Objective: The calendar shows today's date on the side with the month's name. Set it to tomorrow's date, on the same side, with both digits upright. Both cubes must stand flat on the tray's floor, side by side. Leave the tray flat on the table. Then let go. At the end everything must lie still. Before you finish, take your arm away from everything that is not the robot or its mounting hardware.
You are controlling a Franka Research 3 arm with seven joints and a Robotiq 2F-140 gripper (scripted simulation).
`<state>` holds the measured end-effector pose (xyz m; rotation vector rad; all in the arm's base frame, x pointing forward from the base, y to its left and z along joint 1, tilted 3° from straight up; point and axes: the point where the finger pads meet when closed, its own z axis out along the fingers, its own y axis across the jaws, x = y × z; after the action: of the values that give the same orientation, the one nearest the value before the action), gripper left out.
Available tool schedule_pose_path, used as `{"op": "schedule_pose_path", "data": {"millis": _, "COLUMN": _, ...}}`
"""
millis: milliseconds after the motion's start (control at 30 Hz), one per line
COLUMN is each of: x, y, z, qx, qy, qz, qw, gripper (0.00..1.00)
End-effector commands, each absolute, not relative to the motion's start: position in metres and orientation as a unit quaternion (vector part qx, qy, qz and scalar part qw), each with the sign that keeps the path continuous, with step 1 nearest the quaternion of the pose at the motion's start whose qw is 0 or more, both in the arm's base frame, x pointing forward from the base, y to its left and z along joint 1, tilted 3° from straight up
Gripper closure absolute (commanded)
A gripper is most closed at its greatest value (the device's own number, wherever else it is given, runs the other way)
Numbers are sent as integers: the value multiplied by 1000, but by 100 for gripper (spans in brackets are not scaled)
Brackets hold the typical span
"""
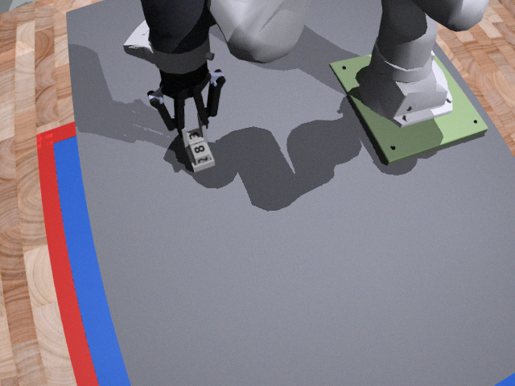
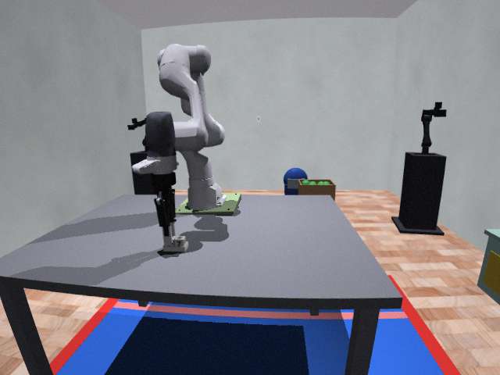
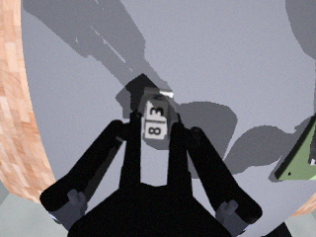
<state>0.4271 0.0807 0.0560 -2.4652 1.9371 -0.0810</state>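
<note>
Two white cubes sit side by side in a small light grey tray [image 1: 203, 167] [image 2: 174, 249] on the table. One cube [image 1: 194, 135] [image 3: 156, 110] has a 3 on top. The other cube [image 1: 199, 148] [image 2: 180, 242] [image 3: 154, 130] has an 8 on top; the top view shows what looks like a 2 on its end face, the exterior view a 7 on another face. My gripper [image 1: 194, 129] [image 2: 169, 238] [image 3: 157, 105] points down, its narrow fingers on either side of the cube with the 3 and shut on it. The month's name cannot be read, and the fingers partly hide that cube's sides.
The arm's base stands on a green plate [image 1: 420, 145] [image 2: 208, 210] [image 3: 296, 158], well to the side of the tray. The arm hangs over the tray and casts dark shadows around it. The table's edge [image 2: 242, 296] is on the exterior view's side.
</note>
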Motion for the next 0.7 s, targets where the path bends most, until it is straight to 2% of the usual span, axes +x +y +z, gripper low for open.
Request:
{"op": "schedule_pose_path", "data": {"millis": 0, "x": 427, "y": 79, "z": 55, "qx": -784, "qy": 621, "qz": -25, "qw": 3, "gripper": 82}}
{"op": "schedule_pose_path", "data": {"millis": 400, "x": 427, "y": 79, "z": 55, "qx": -784, "qy": 621, "qz": -25, "qw": 3, "gripper": 72}}
{"op": "schedule_pose_path", "data": {"millis": 667, "x": 427, "y": 79, "z": 55, "qx": -784, "qy": 621, "qz": -25, "qw": 3, "gripper": 72}}
